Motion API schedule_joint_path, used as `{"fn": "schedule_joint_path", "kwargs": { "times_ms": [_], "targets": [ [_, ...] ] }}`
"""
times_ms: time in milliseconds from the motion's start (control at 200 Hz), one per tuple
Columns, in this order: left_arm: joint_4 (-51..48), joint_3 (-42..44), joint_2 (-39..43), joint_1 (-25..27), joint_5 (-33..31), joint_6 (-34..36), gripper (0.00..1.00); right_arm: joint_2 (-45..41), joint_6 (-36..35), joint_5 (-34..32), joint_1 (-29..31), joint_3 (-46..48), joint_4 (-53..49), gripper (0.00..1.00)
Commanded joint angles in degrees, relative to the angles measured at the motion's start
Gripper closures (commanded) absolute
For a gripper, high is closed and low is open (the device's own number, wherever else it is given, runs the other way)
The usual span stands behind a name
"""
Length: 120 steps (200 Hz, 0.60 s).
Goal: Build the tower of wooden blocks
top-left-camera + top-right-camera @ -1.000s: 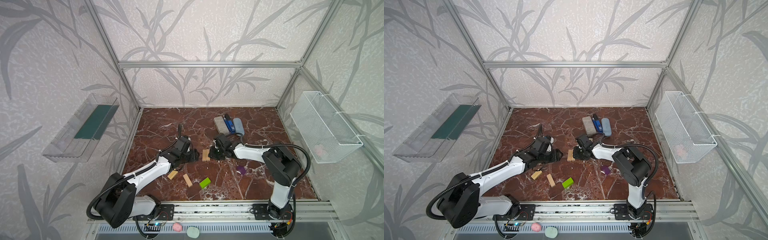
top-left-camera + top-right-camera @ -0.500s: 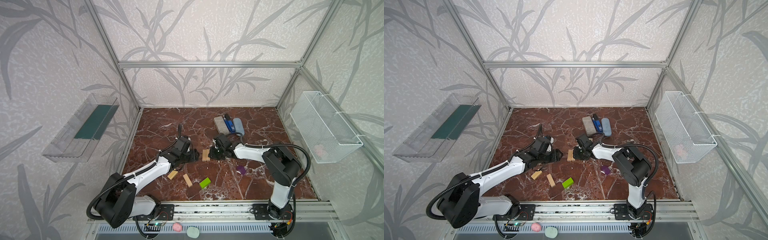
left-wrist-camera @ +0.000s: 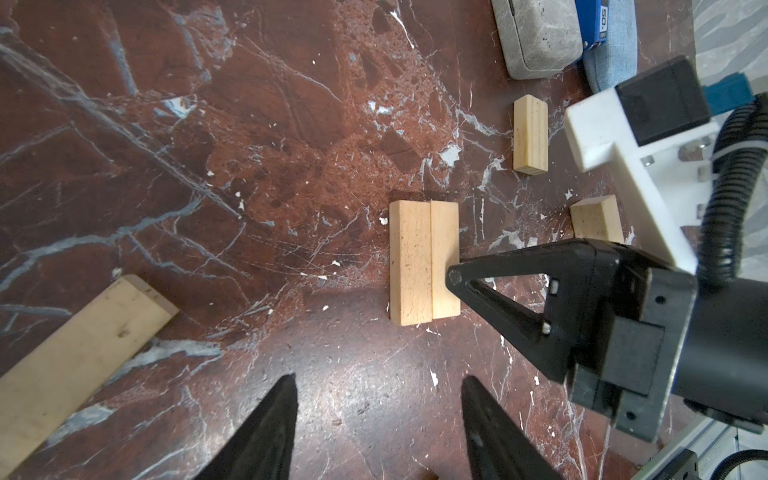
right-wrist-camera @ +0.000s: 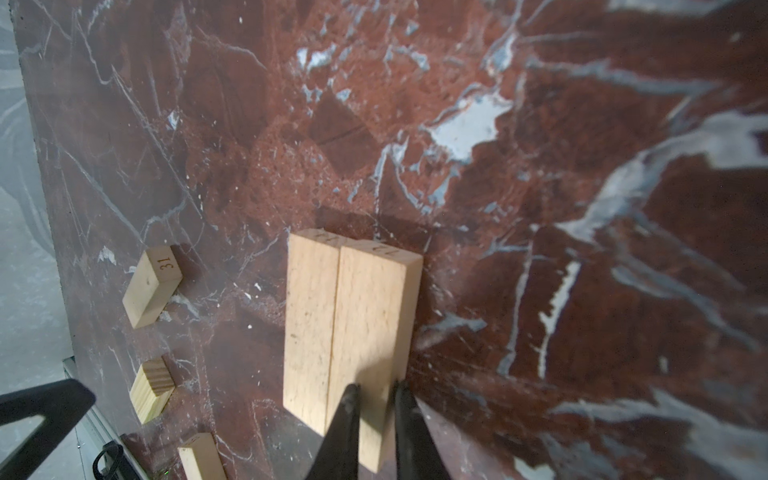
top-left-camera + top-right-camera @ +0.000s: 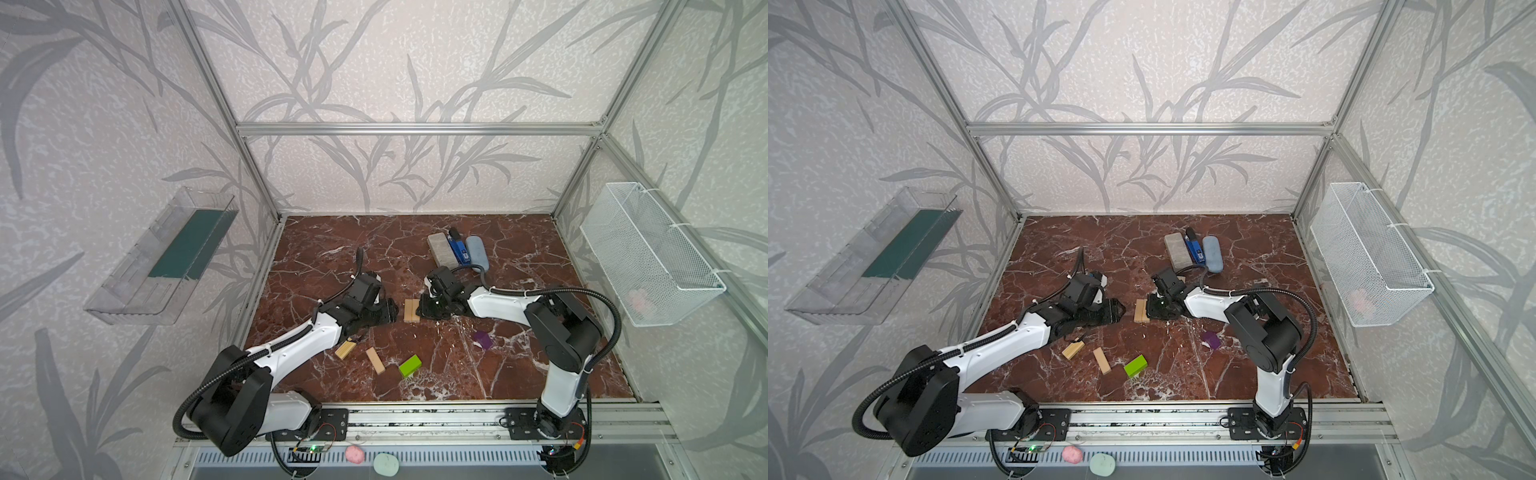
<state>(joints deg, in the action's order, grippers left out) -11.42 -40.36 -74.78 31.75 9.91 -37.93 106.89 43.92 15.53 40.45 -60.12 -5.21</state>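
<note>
- Where the two arms come close, in the middle of the table (image 5: 332,249), a pair of wood blocks (image 5: 411,310) lies flat, side by side, touching along the long sides.
- The right gripper (image 4: 377,388) is just right of the pair. Its jaws are pulled close together with only a thin gap and seem to clamp nothing. Its tip looks to touch the pair's right edge.
- The left gripper (image 3: 378,377) is just left of the pair, not touching it. Its jaws stand apart with nothing between them.
- A little farther back, the far wood block (image 3: 530,133) lies alone, and the half-hidden wood block (image 3: 596,220) peeks out from behind the right gripper.
- A long wood block (image 3: 83,353) lies near the left gripper; both wrist views show it.
- Nearer the front, a short wood block (image 5: 345,349) lies beside the left arm (image 5: 291,349), with a slanted wood block (image 5: 375,360) just right of it.
- The lime-green block (image 5: 409,365) comes next on the right. The purple block (image 5: 483,339) lies alone near the right arm (image 5: 498,301).
- Toward the back lie a grey slab (image 5: 440,248), a blue thing (image 5: 457,249) and a blue-grey oval case (image 5: 478,253), side by side.
- A wire basket (image 5: 648,249) hangs on the right wall.
</note>
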Motion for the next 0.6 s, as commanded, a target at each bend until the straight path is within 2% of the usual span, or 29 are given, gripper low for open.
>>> {"fn": "schedule_joint_path", "kwargs": {
  "times_ms": [0,270,595],
  "targets": [
    [-0.62,-1.81,0.61,-0.33,-1.19,0.75,0.38,0.25,-1.35,0.73,0.33,-0.13,-2.30,0.82],
    [-0.72,-1.84,0.40,-0.30,-1.25,0.84,0.38,0.77,-2.08,0.43,0.25,-1.58,-2.70,0.82],
    [-0.84,-2.37,0.24,-0.35,-0.96,0.71,0.38,-0.09,-2.83,0.30,0.25,-3.92,-3.65,0.76]
  ]
}}
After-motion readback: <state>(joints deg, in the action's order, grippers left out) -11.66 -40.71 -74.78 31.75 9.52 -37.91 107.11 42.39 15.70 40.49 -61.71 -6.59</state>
